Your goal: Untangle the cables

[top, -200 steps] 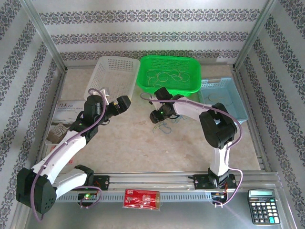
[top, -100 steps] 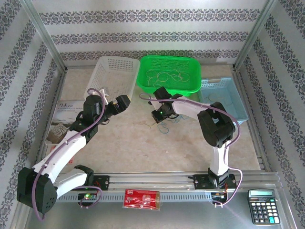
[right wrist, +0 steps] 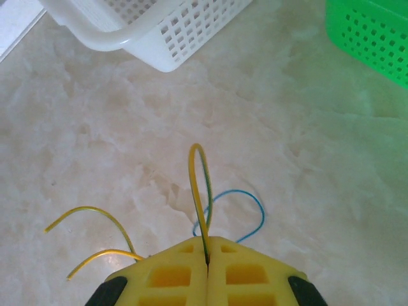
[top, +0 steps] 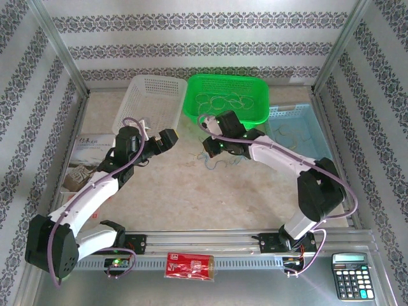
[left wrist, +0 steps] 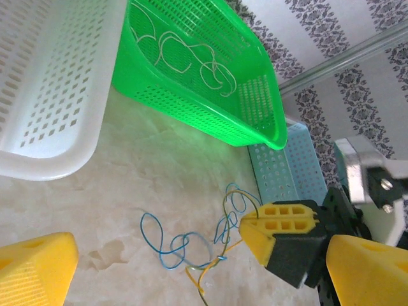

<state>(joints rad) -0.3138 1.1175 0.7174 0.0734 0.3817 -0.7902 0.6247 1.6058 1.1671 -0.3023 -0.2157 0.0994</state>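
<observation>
Your cables lie tangled on the tabletop, just before the green basket. Your right pincer is clamped on one yellow strand of them; your left pincer stands wide, empty, beside the white basket.

Three baskets stand in a row along the far edge of the surface: white at left, green in the middle, blue at right. A booklet lies at the left edge. Beyond the near edge lie a red packet and, at the right corner, a calculator.
</observation>
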